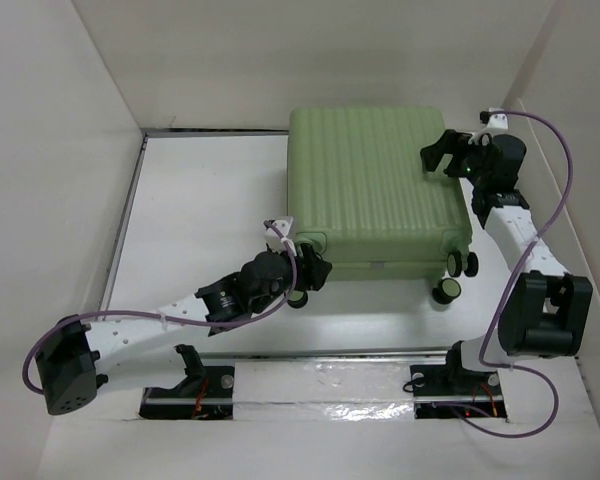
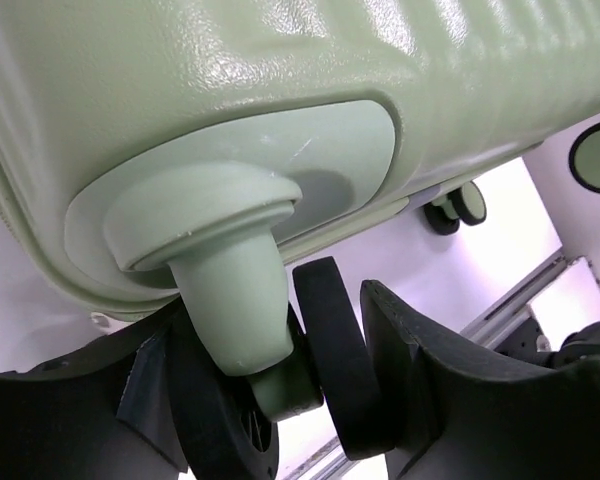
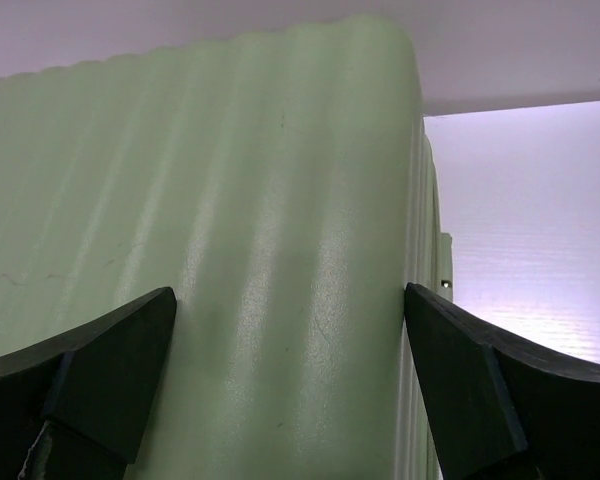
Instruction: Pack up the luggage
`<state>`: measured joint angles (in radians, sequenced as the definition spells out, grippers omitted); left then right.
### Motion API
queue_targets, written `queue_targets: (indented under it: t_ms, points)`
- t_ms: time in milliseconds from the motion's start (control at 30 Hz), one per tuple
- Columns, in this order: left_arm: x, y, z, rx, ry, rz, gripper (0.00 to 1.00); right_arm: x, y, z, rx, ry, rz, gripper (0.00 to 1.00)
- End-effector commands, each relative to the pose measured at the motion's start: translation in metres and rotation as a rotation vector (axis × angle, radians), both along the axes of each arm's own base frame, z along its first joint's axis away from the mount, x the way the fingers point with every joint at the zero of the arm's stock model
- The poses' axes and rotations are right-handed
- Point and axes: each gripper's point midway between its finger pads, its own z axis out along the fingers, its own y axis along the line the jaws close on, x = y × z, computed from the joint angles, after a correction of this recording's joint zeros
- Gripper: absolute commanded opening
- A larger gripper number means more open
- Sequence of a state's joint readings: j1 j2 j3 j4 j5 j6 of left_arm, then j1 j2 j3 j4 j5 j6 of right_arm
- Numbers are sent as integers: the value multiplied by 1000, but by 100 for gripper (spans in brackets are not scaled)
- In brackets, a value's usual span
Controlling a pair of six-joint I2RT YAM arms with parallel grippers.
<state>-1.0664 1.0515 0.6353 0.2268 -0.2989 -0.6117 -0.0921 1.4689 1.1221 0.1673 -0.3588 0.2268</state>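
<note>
In the overhead view the left arm reaches from the lower left of the frame across the white worktop (image 1: pixel 200 220), a purple cable (image 1: pixel 130 318) looped along it, and the left end effector (image 1: pixel 305 272) sits at the lower left corner of the luggage (image 1: pixel 375 185). The left wrist view shows that end effector (image 2: pixel 310 370) half open around a caster (image 2: pixel 235 300) under the pale green shell (image 2: pixel 280 70), one dark finger on each side of the black twin wheel. The luggage lies flat and closed on the worktop, filling the upper middle of the overhead frame, ribbed face up and ribs running top to bottom. Two more wheels (image 1: pixel 458 275) stick out at its lower right corner, toward the arm bases. At the upper right edge of the shell the right end effector (image 1: pixel 442 155) hovers with its jaws spread wide and nothing held. In the right wrist view its fingers (image 3: pixel 110 370) stand far apart, with the ribbed shell (image 3: pixel 260 200) filling the space between them and the bare worktop (image 3: pixel 530 220) to the right.
</note>
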Motion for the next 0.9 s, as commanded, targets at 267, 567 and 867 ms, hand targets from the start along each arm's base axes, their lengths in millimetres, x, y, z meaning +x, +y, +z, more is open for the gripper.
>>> queue_targets:
  t_ms: [267,567,867]
  points:
    - [-21,-6,99,-210,-207,-245,84,-150,110,102,-127,-257,302,100]
    - [-22,7,91,-320,-165,-276,83,-301,229,14,57,-220,791,7]
    - [-27,16,95,-401,-134,-247,79,-303,278,-15,4,-203,788,87]
